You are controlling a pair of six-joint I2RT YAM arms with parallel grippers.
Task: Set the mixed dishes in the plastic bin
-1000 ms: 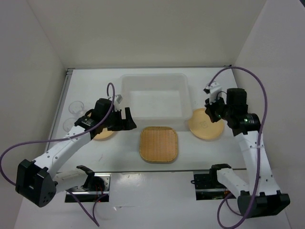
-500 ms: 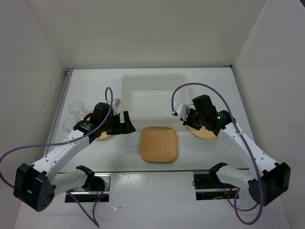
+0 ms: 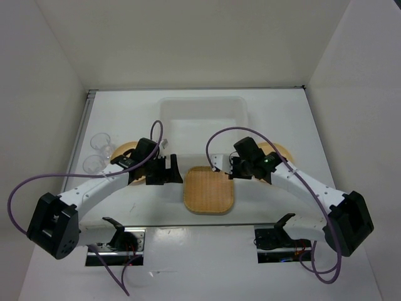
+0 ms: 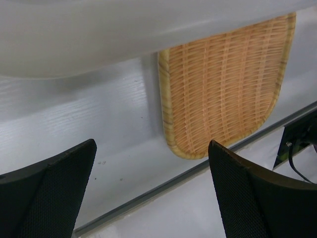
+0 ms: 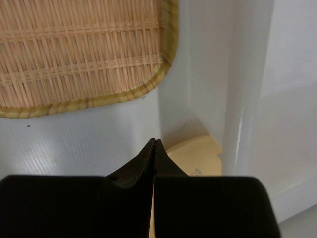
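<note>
Dishes all lie outside the plastic bin [image 3: 202, 99], so we judge the task to be at its first pick.

On the left gripper [image 4: 151, 148] the jaws are spread wide and grasp nothing. They hover above the bare table [image 4: 114, 124], with the wicker tray [image 4: 223, 84] just beyond the fingers. On the right gripper [image 5: 154, 144] the jaws are clenched tip to tip on nothing. They are poised over the gap between the tray's corner and the right plate [image 5: 195, 153].

We set the dial on the tray in the top view, 12 o'clock pointing away from the robot:
- Left gripper: 10 o'clock.
- Right gripper: 2 o'clock.
- Bin: 12 o'clock, just beside the tray's far edge.
- Left plate [image 3: 125, 149]: 9 o'clock, partly under the left arm [image 3: 94, 188].
- Right plate: 2 to 3 o'clock, partly under the right arm [image 3: 301, 182].
- Clear cup [image 3: 100, 142] and second cup [image 3: 93, 164]: 9 to 10 o'clock, well apart from the tray.

We take the tray as the target. The next move calls for the left gripper to drop and straddle the tray's raised rim. The right gripper must release its jaws before it can share the lift; clenched, it can only push.

The tray is a shallow rounded square of brown weave with a paler rim, lying flat. The plates are round and tan-yellow. The bin is translucent white.
</note>
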